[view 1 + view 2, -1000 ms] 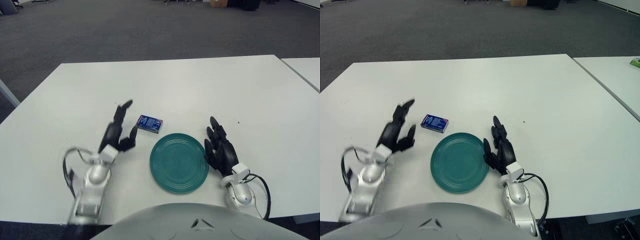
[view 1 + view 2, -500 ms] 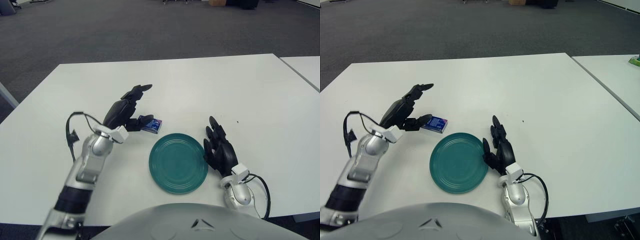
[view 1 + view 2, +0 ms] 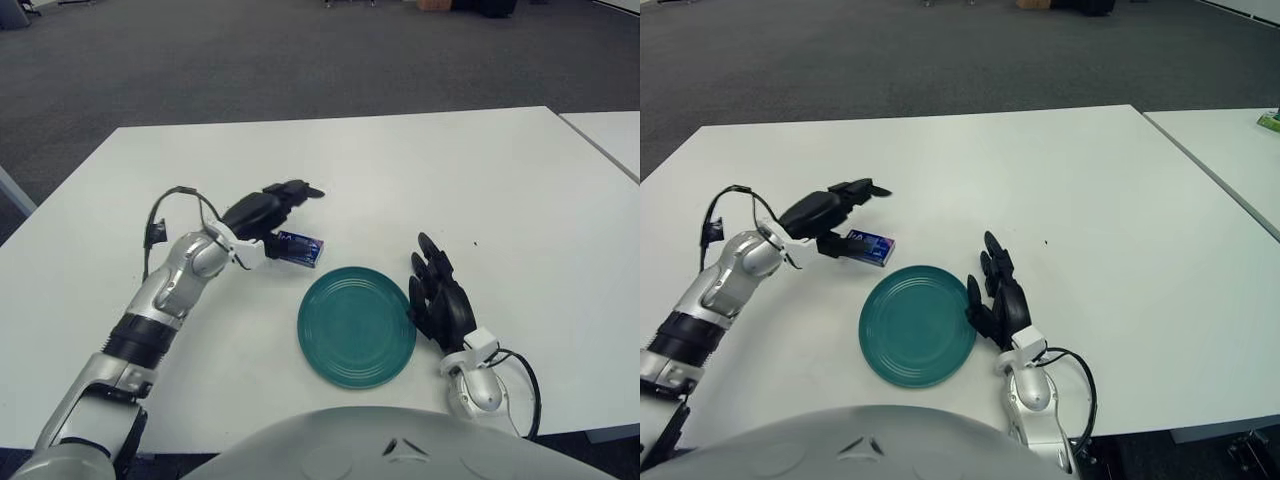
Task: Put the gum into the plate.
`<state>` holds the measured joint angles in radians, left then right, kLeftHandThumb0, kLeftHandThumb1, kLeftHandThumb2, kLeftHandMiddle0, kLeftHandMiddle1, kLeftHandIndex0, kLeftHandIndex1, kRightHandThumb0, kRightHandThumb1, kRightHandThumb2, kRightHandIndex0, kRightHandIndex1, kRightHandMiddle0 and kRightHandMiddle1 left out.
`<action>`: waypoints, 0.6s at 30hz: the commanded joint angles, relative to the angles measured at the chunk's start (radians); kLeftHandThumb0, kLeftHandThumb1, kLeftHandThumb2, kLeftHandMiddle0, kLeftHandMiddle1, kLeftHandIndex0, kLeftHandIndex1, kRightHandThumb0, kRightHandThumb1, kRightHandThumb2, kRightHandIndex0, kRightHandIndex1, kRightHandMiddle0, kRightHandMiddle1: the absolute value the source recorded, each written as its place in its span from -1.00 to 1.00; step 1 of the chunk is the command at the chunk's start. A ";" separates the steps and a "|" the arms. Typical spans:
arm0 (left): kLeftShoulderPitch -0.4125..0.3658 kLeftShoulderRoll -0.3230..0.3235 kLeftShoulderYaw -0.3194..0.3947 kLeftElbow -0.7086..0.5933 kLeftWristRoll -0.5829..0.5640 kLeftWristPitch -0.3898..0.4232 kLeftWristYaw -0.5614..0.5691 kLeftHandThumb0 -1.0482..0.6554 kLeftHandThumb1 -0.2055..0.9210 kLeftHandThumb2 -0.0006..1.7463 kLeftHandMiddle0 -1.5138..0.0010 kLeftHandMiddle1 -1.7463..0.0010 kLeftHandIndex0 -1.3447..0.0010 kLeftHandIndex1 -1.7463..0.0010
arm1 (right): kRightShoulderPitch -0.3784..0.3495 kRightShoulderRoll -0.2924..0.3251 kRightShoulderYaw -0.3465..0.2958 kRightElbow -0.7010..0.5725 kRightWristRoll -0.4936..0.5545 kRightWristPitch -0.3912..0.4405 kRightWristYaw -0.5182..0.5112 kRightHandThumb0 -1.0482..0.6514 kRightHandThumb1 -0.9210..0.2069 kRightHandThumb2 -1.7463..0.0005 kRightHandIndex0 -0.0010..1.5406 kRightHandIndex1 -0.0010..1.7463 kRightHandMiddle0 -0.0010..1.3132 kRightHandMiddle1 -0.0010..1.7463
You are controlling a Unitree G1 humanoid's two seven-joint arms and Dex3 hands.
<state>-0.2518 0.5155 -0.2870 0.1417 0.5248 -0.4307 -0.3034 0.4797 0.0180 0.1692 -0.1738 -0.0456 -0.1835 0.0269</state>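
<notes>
now the left robot hand [image 3: 268,210] hovers over the blue gum [image 3: 299,247] pack, fingers spread above it, thumb beside its left end, not clamped. its label is too small to read. right of it lies the green plate [image 3: 357,325], then the idle right robot hand [image 3: 440,300], fingers relaxed, on the white counter [image 3: 420,170].

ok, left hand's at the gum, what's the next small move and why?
Probably lower and close the left hand on the gum. Its fingers are spread above the pack, thumb beside it, and the pack lies flat on the table, not yet gripped. The plate sits just right of it; the right hand rests beside the plate.
</notes>
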 commanded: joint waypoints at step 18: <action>-0.133 0.026 -0.113 0.201 0.059 -0.053 -0.113 -0.72 0.99 -0.79 0.72 1.00 0.96 -0.16 | 0.074 -0.018 -0.007 -0.010 0.003 0.029 -0.005 -0.88 -1.00 0.17 -0.89 -0.99 -1.00 -0.88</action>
<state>-0.3500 0.5355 -0.3830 0.3214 0.5674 -0.4873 -0.3962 0.4914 0.0169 0.1686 -0.1940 -0.0375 -0.1822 0.0254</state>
